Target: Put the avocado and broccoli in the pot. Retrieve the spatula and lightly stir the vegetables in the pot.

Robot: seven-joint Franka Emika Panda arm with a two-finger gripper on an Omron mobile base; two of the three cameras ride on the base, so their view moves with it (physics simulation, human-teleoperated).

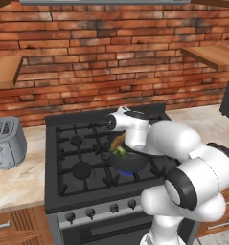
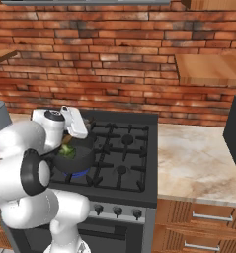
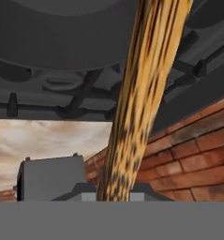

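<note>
Brown wood fills the hand view: the spatula [image 3: 141, 101] runs from six o'clock up to twelve, pinched in the narrowed gripper [image 3: 118, 199], stove grate [image 3: 62, 110] behind it. From the base views, the hand hangs over the pot [image 1: 127, 162], at the stove's [image 1: 77, 158] six o'clock burner, green broccoli [image 2: 66, 150] inside.

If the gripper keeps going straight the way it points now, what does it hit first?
Probably the stove's right edge or the counter beside it: the gripper, shut on the brown wooden spatula, points across its handle, past the pot toward the right side of the black stove. Depth is unclear.
</note>
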